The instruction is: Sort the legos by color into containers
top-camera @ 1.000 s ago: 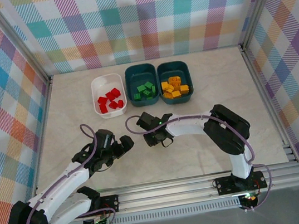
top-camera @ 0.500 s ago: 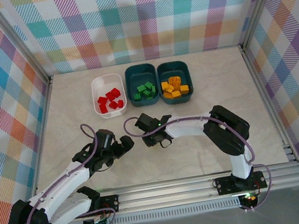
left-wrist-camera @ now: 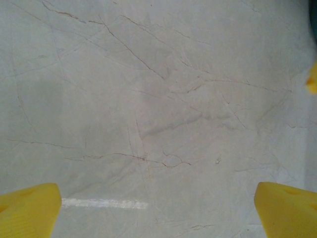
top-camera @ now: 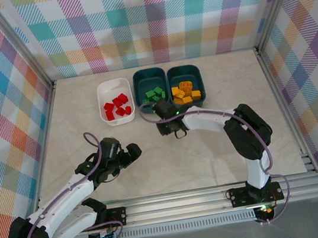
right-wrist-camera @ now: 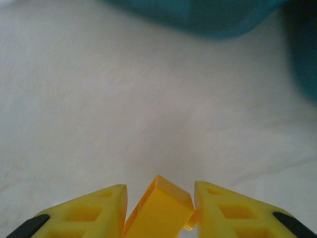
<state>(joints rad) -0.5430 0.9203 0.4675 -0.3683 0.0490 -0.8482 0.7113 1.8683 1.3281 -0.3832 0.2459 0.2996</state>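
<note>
From where I stood, the right gripper (right-wrist-camera: 158, 198) was pinching a yellow-orange lego brick (right-wrist-camera: 158, 210) that sat tilted between its fingers, one corner poking up. It hung low over the counter (top-camera: 89, 135), just in front of the two teal tubs (top-camera: 137, 86), about where they meet. The left gripper (top-camera: 133, 153) hung spread wide over bare counter with nothing in it, well apart from the tubs. The red bricks (top-camera: 118, 107) lay in the white tub (top-camera: 102, 90), the green bricks (top-camera: 151, 96) in the middle tub, and the yellow-orange bricks (top-camera: 186, 93) in the right-hand one. I reckoned the crooked hold was the weak point, since a jolt could have let the brick twist out onto the counter. Being so near the seam between the tubs, an early release might have put it among the green ones, and too low an approach might have knocked a tub's front wall. I could read no brand, label or writing anywhere.
</note>
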